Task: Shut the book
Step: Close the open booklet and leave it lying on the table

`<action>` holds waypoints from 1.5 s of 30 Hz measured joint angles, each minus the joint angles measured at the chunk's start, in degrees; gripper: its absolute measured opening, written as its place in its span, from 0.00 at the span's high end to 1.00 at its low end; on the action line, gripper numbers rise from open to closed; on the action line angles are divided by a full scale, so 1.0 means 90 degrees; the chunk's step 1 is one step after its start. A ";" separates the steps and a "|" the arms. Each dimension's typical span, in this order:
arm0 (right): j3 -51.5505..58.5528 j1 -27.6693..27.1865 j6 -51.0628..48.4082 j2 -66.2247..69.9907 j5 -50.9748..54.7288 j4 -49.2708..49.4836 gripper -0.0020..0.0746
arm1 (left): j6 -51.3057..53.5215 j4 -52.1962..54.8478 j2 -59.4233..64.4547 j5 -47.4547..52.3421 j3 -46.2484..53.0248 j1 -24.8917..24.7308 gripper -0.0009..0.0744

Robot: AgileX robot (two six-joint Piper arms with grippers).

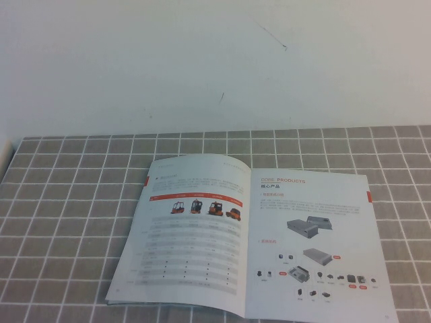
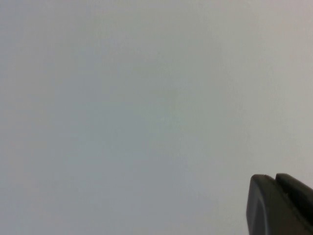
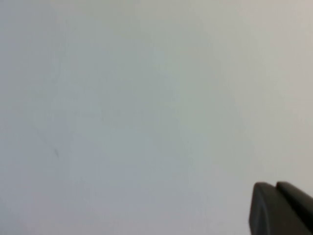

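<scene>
An open book [image 1: 252,239] lies flat on the grey checked tablecloth [image 1: 67,202], near the front edge and right of centre. Its left page [image 1: 185,235] shows small orange vehicles and a table. Its right page [image 1: 316,249] shows grey boxes and small parts. Neither arm appears in the high view. In the left wrist view, my left gripper [image 2: 275,178] shows only as dark fingertips pressed together against a blank pale wall. My right gripper [image 3: 275,186] looks the same in the right wrist view, tips together and nothing held. The book is in neither wrist view.
A pale wall [image 1: 202,60] with a few faint marks rises behind the table's far edge. The book's lower right corner runs past the bottom of the high view. A pale object's edge [image 1: 4,158] shows at the far left.
</scene>
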 joint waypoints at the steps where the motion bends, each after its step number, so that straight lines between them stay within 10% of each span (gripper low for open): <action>1: 0.0000 0.0000 0.0000 0.0000 -0.0356 0.0000 0.98 | 0.0000 0.0000 0.0000 -0.0187 0.0000 0.0000 0.99; 15: 0.0000 0.0000 0.0000 -0.0003 -0.2411 0.0127 0.98 | -0.0370 0.0000 0.0000 -0.1334 0.0000 0.0000 0.99; 33: -0.3185 0.0000 0.0000 0.2449 0.3143 0.0498 0.98 | -0.0704 0.0152 0.2179 0.3309 -0.3063 0.0000 0.99; 45: -0.5455 0.0000 -0.3091 0.6199 0.5952 0.2648 0.98 | -0.0156 -0.0730 0.5924 0.4614 -0.4934 0.0000 0.99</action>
